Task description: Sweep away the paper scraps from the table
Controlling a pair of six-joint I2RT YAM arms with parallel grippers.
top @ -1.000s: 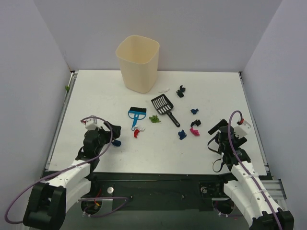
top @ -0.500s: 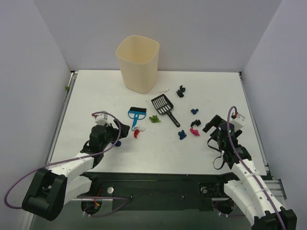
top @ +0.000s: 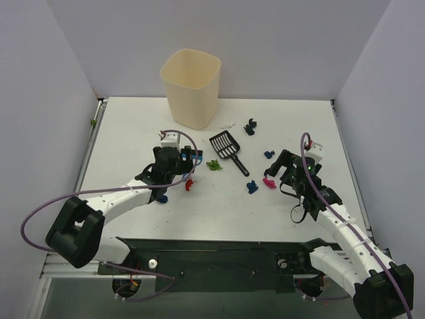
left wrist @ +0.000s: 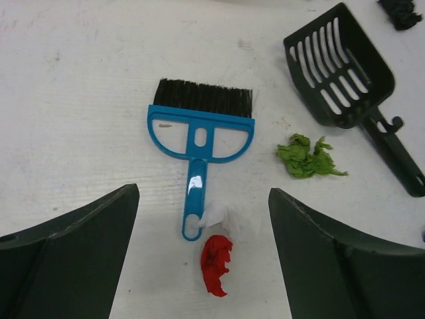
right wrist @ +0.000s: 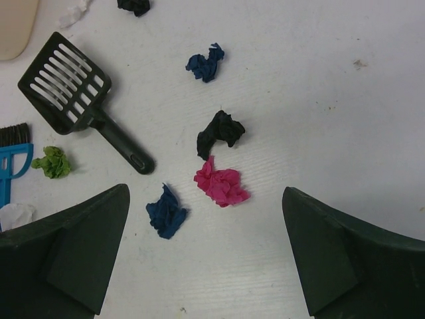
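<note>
Paper scraps lie across the middle of the white table [top: 133, 133]. My left gripper [left wrist: 202, 199] hangs open above the blue brush's [left wrist: 199, 129] handle end, with a red scrap [left wrist: 216, 262] and a white scrap [left wrist: 222, 216] between its fingers. A green scrap [left wrist: 305, 156] lies right of the brush. My right gripper [right wrist: 204, 193] is open over a magenta scrap [right wrist: 221, 185] and a dark blue scrap [right wrist: 166, 211]. A black scrap [right wrist: 220, 133] and a blue scrap [right wrist: 206, 63] sit beyond. From above, the left gripper [top: 184, 163] covers part of the brush and the right gripper [top: 284, 171] is empty.
The black slotted scoop [top: 227, 149] lies between the two grippers, handle toward the near right. A cream bin [top: 191, 86] stands at the back. Another black scrap [top: 250, 126] and a white bit [top: 227, 125] lie right of the bin. Pale walls enclose three sides.
Both arms have reached forward from the near edge toward the middle. The left gripper now hangs over the brush handle, the right over the magenta and blue scraps.
</note>
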